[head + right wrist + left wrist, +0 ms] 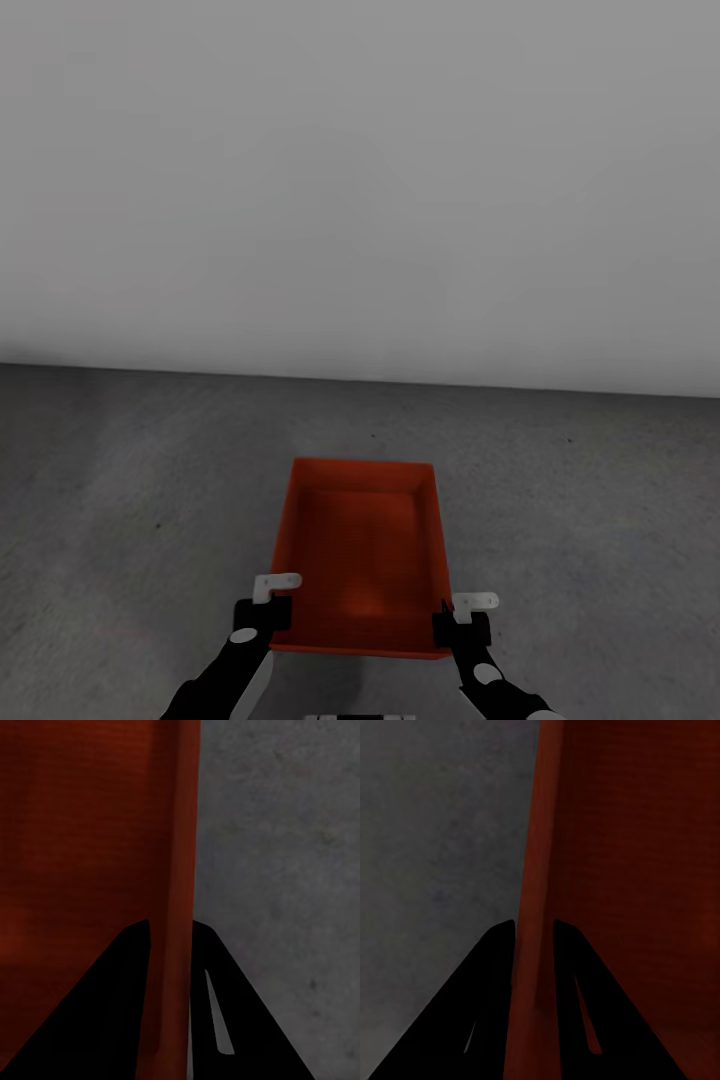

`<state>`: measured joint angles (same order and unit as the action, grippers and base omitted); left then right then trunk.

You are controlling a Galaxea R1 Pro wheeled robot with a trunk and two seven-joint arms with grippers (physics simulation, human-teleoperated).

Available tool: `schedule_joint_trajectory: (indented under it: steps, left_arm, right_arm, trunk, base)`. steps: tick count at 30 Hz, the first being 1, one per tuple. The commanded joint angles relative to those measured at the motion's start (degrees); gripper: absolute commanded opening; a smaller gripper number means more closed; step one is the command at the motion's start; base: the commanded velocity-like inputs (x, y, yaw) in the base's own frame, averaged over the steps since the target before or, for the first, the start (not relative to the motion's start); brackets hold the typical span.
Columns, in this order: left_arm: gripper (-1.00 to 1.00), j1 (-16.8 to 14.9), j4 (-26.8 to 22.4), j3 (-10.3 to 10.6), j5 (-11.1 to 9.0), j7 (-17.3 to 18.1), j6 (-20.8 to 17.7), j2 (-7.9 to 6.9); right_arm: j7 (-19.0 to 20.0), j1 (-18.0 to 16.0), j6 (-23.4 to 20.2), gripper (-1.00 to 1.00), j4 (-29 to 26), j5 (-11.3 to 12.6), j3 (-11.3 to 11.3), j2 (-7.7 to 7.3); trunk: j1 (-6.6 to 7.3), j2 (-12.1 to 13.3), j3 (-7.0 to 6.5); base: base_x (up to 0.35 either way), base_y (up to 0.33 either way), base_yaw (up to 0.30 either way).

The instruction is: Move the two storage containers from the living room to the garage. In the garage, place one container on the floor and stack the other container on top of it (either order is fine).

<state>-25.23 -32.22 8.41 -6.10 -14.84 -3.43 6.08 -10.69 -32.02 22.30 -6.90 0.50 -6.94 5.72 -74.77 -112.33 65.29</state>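
Storage container [360, 550]: red-orange bin, lower centre of the head view, carried between both claws, open top up, nothing inside.
Left claw [268, 598]: clamped on the bin's left wall near the close corner; in the left wrist view the two dark fingers [491, 1005] sit either side of the red wall [536, 945], one inside, one outside.
Right claw [462, 615]: same story on the right wall; in the right wrist view fingers [112, 1005] straddle the rim [180, 907], pinching it.
Floor [120, 500]: dark grey mottled concrete, spread across the lower half of the frame, under and around the bin; whether the bin touches it, cannot tell.
Wall [360, 180]: plain white, filling the upper half, meeting the floor just beyond the bin.
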Motion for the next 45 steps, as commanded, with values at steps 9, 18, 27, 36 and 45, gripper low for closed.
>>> schedule_joint_trajectory:
  steps: [9,18,27,36,45]
  left_arm:
    - [-1.00,0.0,0.0,0.3,-1.2,-0.5,-0.3,-0.02]
    - [-1.00,0.0,-0.1,0.3,-1.1,-0.5,-0.3,-0.02]
    - [-1.00,0.0,-0.1,0.3,-1.1,-0.5,-0.3,-0.02]
    - [-1.00,0.0,-0.1,0.3,-1.1,-0.5,-0.3,-0.02]
    - [-1.00,0.0,-0.1,0.3,-1.1,-0.5,-0.3,-0.02]
  right_arm:
    - [-0.3,-0.1,3.4,-1.00,-1.3,-1.2,1.4,0.18]
    - [-0.3,-0.1,3.3,-1.00,-1.3,-1.2,1.4,0.18]
    - [-0.3,-0.1,3.3,-1.00,-1.3,-1.2,1.4,0.24]
    - [-0.3,-0.1,3.3,-1.00,-1.3,-1.2,1.4,0.23]
    - [-0.3,-0.1,3.3,-1.00,-1.3,-1.2,1.4,0.21]
  trunk:
    - [-1.97,-3.6,1.66]
    - [-3.95,-7.2,3.27]
    - [-5.93,-10.9,4.89]
    - [-7.90,-14.5,6.51]
    - [-9.88,-18.1,8.12]
  base:
    - [0.000,0.000,0.000]
    - [0.000,0.000,0.000]
    - [0.000,0.000,0.000]
    - [0.000,0.000,0.000]
    - [0.000,0.000,0.000]
